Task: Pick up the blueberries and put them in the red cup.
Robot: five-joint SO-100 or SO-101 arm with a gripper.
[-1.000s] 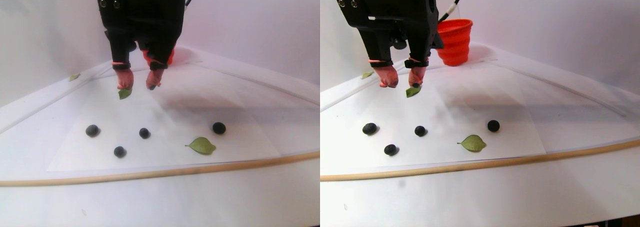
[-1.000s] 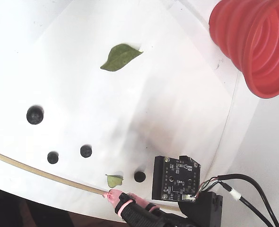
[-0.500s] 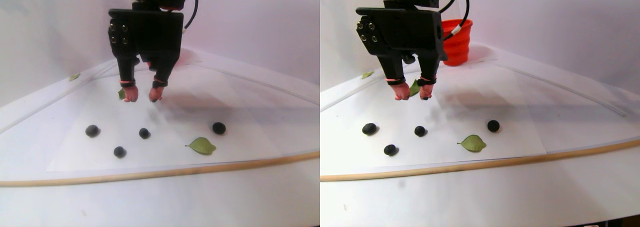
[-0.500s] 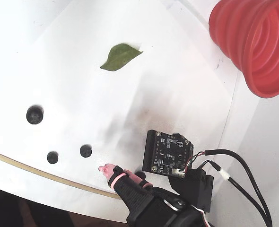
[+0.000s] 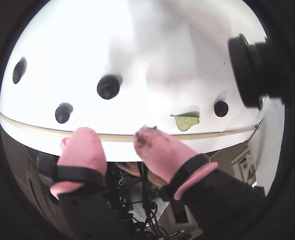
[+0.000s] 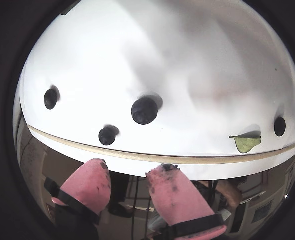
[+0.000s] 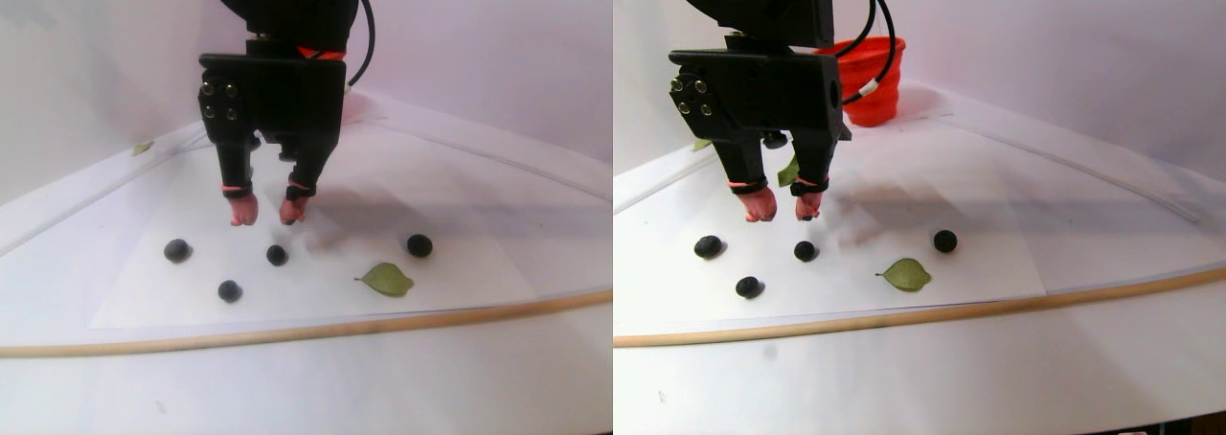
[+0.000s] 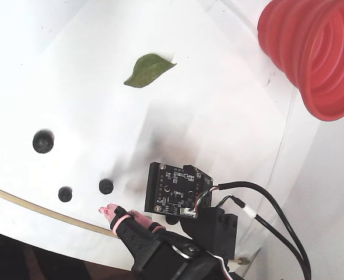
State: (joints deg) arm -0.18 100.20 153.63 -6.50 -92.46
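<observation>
The gripper (image 6: pixel 130 172), narrowly parted and empty, hides much of the cup (image 7: pixel 876 95) in the stereo view; berries (image 6: pixel 144 110) lie below.

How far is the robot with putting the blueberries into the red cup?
Nothing looks done: four blueberries lie on the white sheet, and the inside of the red cup is hidden. In hand: nothing; the gripper hangs open and empty above them. Left: pick up each berry and carry it to the cup.
</observation>
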